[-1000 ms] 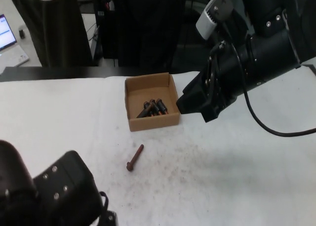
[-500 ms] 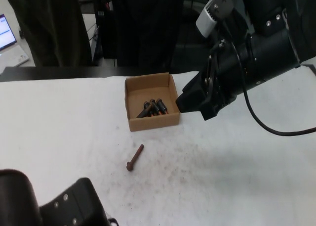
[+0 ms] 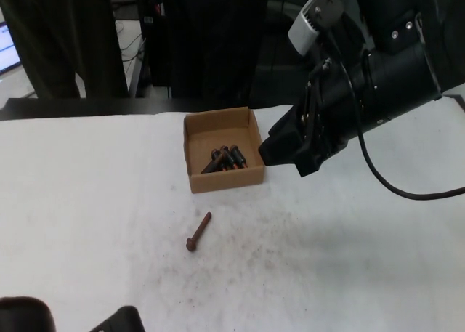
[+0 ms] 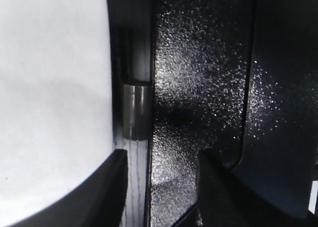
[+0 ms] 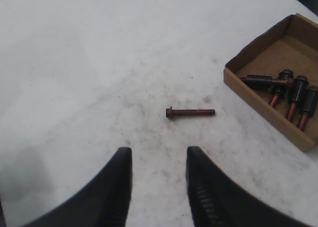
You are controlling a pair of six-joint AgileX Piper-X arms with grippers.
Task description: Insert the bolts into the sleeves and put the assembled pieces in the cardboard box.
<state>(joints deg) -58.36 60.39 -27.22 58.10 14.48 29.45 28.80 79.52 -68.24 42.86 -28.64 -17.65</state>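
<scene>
A rusty brown bolt (image 3: 198, 232) lies alone on the white cover, in front of the cardboard box (image 3: 195, 181). The box holds several dark assembled pieces (image 3: 227, 158). In the right wrist view the bolt (image 5: 190, 112) lies ahead of my right gripper (image 5: 159, 187), which hangs open and empty above the cover, with the box (image 5: 258, 102) off to one side. The right arm (image 3: 349, 99) hovers just right of the box. My left gripper (image 4: 161, 192) stands open over a dark textured surface, beside a short grey cylinder (image 4: 136, 111) at the cover's edge.
The white cover (image 3: 341, 259) spreads over the whole bench, with rust specks around the bolt. The left arm (image 3: 25, 319) barely shows at the near left corner. A dark gap and furniture run behind the bench's far edge.
The left arm has drawn back toward the near left corner, almost out of the high view. The right arm, bolt and box have stayed put.
</scene>
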